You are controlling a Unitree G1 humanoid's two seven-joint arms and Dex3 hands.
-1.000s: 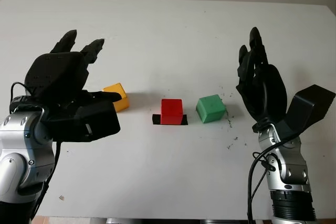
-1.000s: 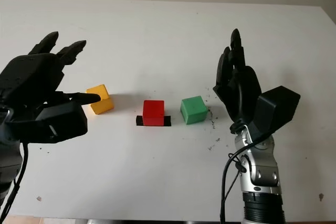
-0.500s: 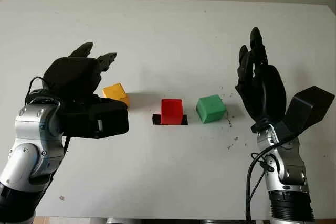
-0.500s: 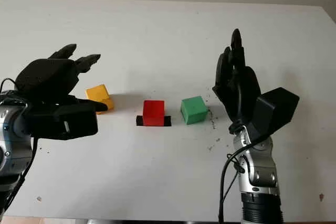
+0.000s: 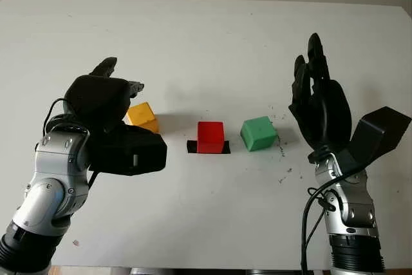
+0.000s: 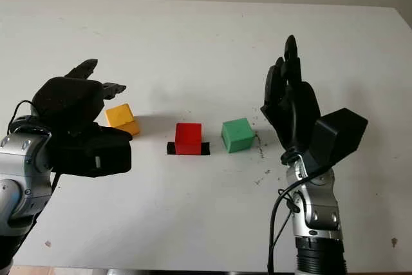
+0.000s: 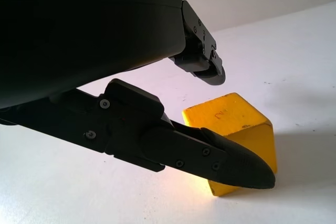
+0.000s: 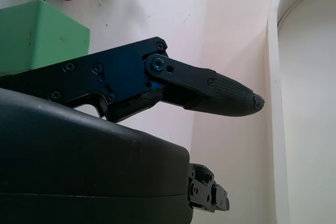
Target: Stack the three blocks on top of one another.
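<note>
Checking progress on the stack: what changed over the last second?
The left hand came down and in toward the yellow block, open, holding nothing yet. The right hand, open beside the green block, stayed put, as did the red block.

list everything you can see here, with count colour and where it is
yellow block: 1, yellow, left end of the row, tilted, by the left hand
red block: 1, red, middle, on the black strip
black strip: 1, black, under the red block
green block: 1, green, right of the red block, apart from it
table: 1, white, beneath everything
left hand: 1, black, open, at the yellow block
right hand: 1, black, open, raised right of the green block
</note>
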